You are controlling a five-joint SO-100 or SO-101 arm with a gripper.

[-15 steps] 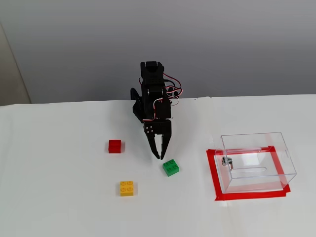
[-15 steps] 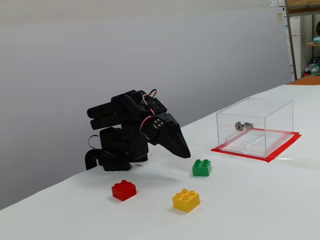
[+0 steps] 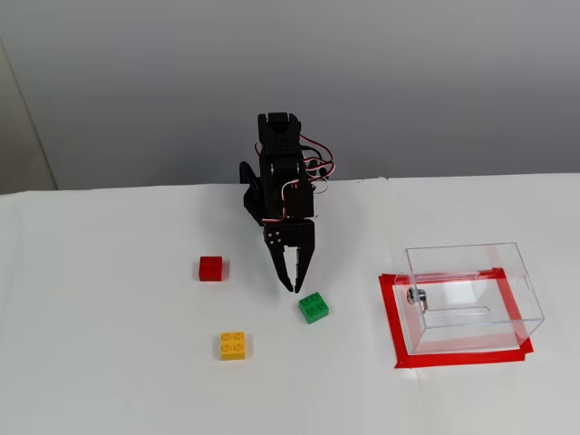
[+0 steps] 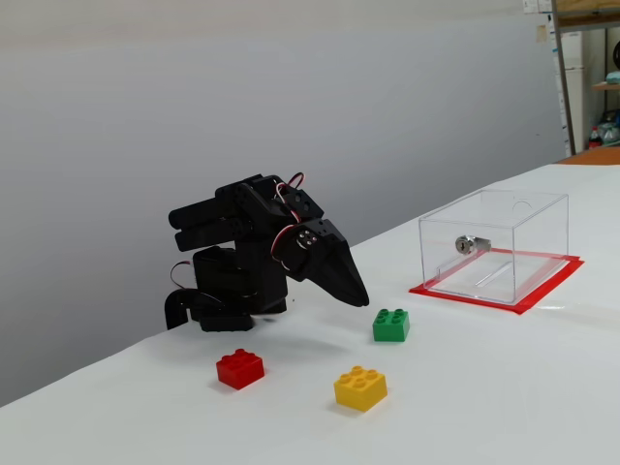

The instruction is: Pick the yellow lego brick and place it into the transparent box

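Where the white table point(image 3: 109, 362) lies bare toward its near edge, the yellow lego brick point(image 3: 233, 345) is seen resting flat with its four studs upward, untouched and apart from every other object; in the other fixed view the same brick point(image 4: 360, 387) is shown nearest the camera. Just beyond it, a green brick point(image 3: 314, 307) is placed to the right and a red brick point(image 3: 210, 268) to the left, as a fixed view from above shows them, the three forming a loose triangle. Well apart, at the right side of the table, the transparent box point(image 3: 471, 294) is set upright inside a frame of red tape point(image 3: 391, 317), and a small metal fitting point(image 3: 416, 295) is carried on its left wall; its interior is seen to hold no brick. The black arm point(image 3: 281, 177) is folded low over its base at the rear of the table, with red and white wires looped along its upper joints. From this crouched pose the gripper point(image 3: 291, 286) is pointed forward and downward, its tips held above the table between the red and green bricks and nearer the green one. The jaws are drawn together to a narrow point, and nothing is gripped between them. In the side-on fixed view the gripper point(image 4: 360, 299) is shown as a closed black wedge held clear of the surface. No brand, label or legible writing can be made out.
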